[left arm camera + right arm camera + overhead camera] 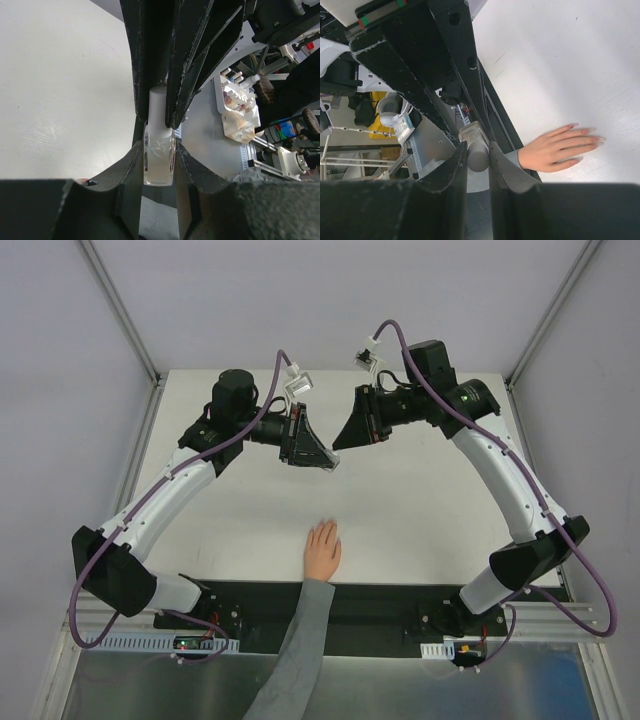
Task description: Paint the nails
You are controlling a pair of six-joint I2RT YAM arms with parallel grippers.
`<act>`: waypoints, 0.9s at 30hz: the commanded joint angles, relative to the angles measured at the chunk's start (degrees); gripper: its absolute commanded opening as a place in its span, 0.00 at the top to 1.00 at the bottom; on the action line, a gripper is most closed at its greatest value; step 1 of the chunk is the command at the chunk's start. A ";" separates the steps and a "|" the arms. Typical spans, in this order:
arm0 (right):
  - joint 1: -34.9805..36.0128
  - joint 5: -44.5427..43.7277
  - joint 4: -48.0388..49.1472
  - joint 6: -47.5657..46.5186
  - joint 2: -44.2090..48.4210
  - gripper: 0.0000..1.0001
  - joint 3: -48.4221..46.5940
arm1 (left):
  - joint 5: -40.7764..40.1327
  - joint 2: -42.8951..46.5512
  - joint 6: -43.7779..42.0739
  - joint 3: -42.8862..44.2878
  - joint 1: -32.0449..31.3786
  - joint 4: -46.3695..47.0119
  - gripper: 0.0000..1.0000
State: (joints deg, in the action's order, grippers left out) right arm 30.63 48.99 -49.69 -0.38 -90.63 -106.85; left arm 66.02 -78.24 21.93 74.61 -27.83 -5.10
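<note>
Seen from above, the nails (593,131) are too small to make out; only the right wrist view shows them, on the hand (322,550) lying flat at the near edge of the table (430,520), well apart from both arms. The left gripper (159,155) clamps the clear body of the small bottle (159,172), and the right gripper (477,150) pinches its white cap (158,110), with the jaws hiding much of both.

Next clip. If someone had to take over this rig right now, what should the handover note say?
Grippers: the left gripper is shut on the small clear bottle, held up above the table. The right gripper faces it, shut on the bottle's white cap.
Things: the hand lies flat at the near edge of the table, fingers together. The nails look bare, though they are small in view.
Done: the bottle is lifted and gripped at both ends, with the cap on.
Left: open the bottle, bring the polish to the hand, paint every nail.
</note>
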 commanded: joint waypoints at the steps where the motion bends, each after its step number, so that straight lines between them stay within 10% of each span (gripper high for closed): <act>1: 0.66 0.58 2.67 0.21 1.51 0.99 -2.05 | 2.71 0.01 1.36 2.21 -0.99 2.12 0.85; 8: 0.92 -4.58 1.36 1.86 1.86 0.99 -2.49 | -3.94 1.06 0.31 2.12 -1.08 1.94 1.00; 15: 1.36 -18.22 -5.67 8.19 0.54 0.42 -7.23 | -23.02 6.87 -6.81 -1.39 -1.61 1.41 1.00; 27: 3.55 -27.72 -5.25 20.68 -4.46 0.34 -17.87 | -38.76 9.33 -14.45 -2.01 -4.42 1.50 1.00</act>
State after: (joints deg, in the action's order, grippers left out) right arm 32.56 25.41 -56.29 13.78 -93.69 -121.45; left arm 33.98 -70.17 12.10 72.29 -30.87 -5.41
